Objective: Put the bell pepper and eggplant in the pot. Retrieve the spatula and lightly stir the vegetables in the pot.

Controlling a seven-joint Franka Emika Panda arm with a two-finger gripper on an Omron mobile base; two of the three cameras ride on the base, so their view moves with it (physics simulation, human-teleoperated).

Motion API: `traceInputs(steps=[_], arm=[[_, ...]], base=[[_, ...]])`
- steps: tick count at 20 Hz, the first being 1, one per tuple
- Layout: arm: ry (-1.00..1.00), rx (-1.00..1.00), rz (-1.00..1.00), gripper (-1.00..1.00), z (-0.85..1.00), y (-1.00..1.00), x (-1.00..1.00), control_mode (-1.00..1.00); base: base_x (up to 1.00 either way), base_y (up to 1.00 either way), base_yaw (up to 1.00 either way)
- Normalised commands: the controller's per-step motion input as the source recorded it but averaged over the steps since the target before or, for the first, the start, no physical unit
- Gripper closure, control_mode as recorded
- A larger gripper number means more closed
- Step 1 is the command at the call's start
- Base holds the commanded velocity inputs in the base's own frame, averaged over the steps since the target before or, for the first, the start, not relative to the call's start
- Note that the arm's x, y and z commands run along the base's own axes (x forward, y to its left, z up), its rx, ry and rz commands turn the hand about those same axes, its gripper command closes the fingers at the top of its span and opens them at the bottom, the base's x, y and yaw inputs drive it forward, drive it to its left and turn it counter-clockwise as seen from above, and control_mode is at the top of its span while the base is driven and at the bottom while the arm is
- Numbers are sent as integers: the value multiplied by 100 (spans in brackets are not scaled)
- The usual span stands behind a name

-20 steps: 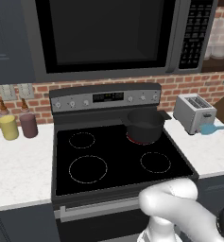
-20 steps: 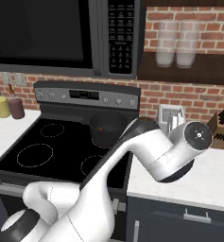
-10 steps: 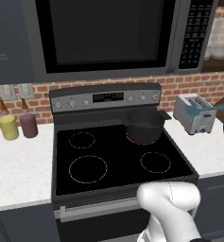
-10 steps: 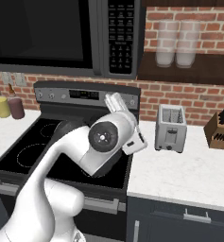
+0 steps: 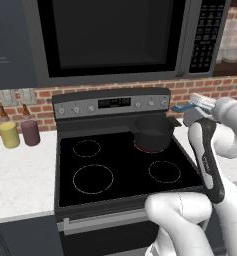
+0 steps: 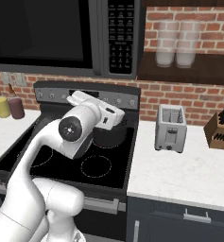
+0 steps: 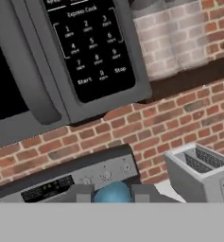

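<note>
Far to the left of the claw, a yellow bottle and a maroon bottle are seen side by side on the white counter, against the brick wall. Between them and the claw, the black stove is laid out with four ring burners. The pot is found on the rear right burner, just below and to the left of the claw; its contents cannot be made out, and the bell pepper and eggplant cannot be told apart from its dark inside. The gripper is held above the stove's right edge, level with the control panel, and is closed on the spatula, whose pale blue end is seen projecting leftwards from the hand; in the hand view a rounded blue part is pinched between the two finger tips. To the right of the claw, the toaster is set on the far counter, beneath the shelf.
</note>
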Motion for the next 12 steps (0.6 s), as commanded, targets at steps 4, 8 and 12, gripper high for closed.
traceInputs(steps=[4, 8, 12], arm=[[33, -54, 16, 100, 0, 42, 77, -100], [30, -49, 13, 100, -21, 22, 66, -100], [10, -34, 12, 100, -26, 12, 48, -100]], base=[[0, 0, 0], [0, 0, 0], [0, 0, 0]])
